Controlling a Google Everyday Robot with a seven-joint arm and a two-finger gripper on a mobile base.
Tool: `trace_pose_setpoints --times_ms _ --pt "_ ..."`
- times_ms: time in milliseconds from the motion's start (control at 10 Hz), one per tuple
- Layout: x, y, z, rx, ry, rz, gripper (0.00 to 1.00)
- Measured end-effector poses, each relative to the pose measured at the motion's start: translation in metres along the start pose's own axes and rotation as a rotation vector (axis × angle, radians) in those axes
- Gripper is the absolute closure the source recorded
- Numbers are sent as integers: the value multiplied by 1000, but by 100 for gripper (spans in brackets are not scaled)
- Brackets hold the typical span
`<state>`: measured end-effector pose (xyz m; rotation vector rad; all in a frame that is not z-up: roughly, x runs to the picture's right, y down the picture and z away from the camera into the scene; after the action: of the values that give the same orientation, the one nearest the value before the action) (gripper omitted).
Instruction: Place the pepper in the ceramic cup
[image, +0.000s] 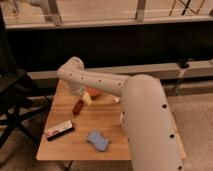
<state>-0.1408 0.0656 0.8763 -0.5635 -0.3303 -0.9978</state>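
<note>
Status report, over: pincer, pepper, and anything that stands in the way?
Pincer open, low over table beside pepper. Pepper on table, not gripped. Orange bowl close by. Cup hidden behind arm.

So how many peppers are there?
1. The pepper lies on the table at the back left, beside the end effector and the orange bowl. The arm may hide more.

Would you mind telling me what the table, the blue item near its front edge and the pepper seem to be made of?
Table: light wood, matte, going by its warm tan top. Blue item: probably soft sponge or foam, with a dull surface and wavy outline. Pepper: smooth, dark red, possibly plastic; hard to tell. The gripper hangs just above the pepper.
</note>
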Motion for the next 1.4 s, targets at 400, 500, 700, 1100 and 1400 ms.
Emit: trace_pose_setpoints --times_ms 400,500,700,1100,1400 --pt "2 -3 11 5 -14 -12 20" --pt "2 -3 15 8 -18 -15 20" --pt "5 -4 23 13 -24 -21 20" --pt "5 -5 36 20 -35 -36 20" --pt "4 -6 48 27 -43 -51 20"
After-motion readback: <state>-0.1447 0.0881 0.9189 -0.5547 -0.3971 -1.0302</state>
